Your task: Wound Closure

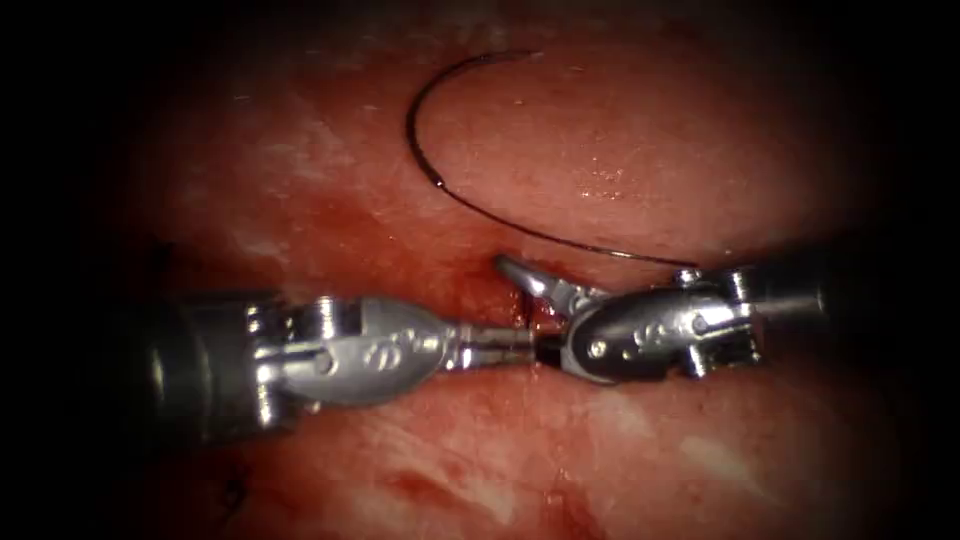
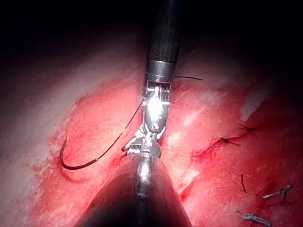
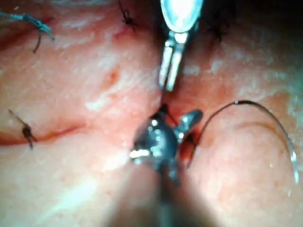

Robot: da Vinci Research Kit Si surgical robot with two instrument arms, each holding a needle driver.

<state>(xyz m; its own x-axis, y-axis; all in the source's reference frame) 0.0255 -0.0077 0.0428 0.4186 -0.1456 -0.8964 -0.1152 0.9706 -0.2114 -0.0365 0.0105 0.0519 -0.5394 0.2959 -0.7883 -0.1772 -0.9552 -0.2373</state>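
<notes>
The tissue (image 1: 620, 150) carries the cut (image 1: 520, 290), taken here as the landmark. The left claw (image 1: 500, 345) reaches it from the left, jaws closed to a narrow beak on what looks like thread at the cut. The right claw (image 1: 535, 300) meets it from the right, jaws spread wide, gripping nothing. The needle (image 1: 430, 110) lies free on the tissue above the cut, not in it, with the thread (image 1: 560, 240) running back down. Risk, as I judge it: the tips nearly touch, so they could collide or snag the slack thread.
</notes>
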